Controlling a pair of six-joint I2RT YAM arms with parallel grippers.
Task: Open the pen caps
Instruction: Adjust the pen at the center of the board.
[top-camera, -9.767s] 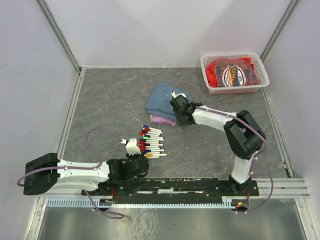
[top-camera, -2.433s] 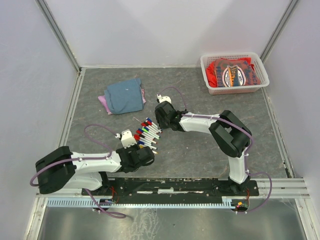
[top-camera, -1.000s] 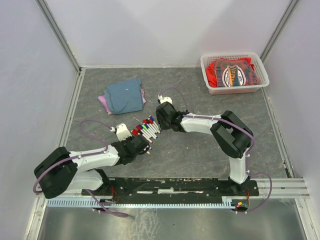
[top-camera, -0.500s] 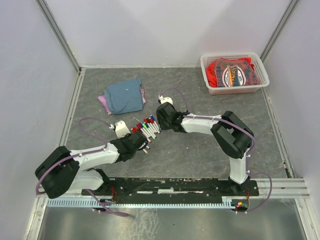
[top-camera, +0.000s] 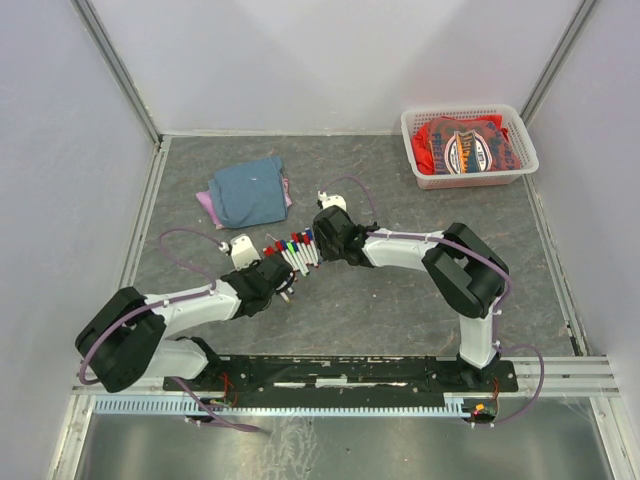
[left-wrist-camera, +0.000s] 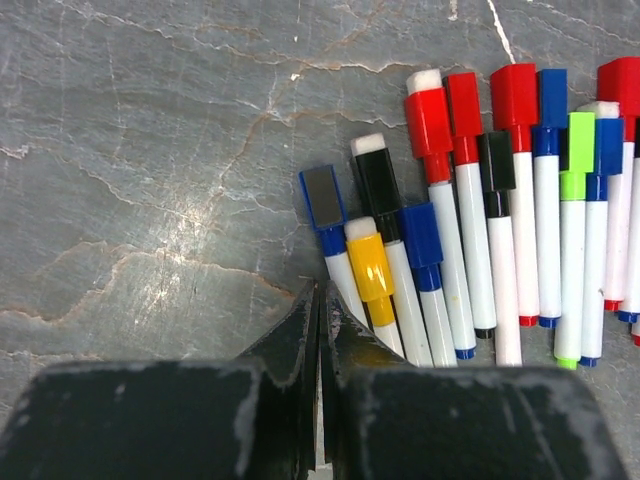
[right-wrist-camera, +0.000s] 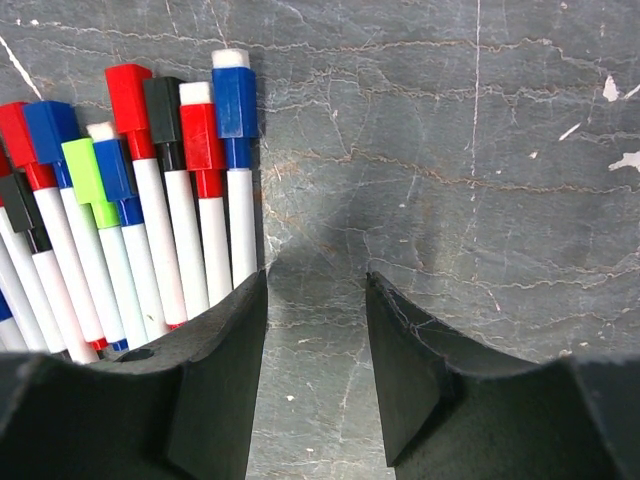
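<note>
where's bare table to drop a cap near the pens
Bare grey stone-look table between the folded blue cloth and white plastic basket, and the near side between both arms. Crowded around the coloured plastic pen caps, where both arms meet.

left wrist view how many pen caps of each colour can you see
red caps: 4
blue caps: 4
black caps: 2
yellow cap: 1
green cap: 1
total: 12
dark sliver cut off at the right edge: not counted
</note>
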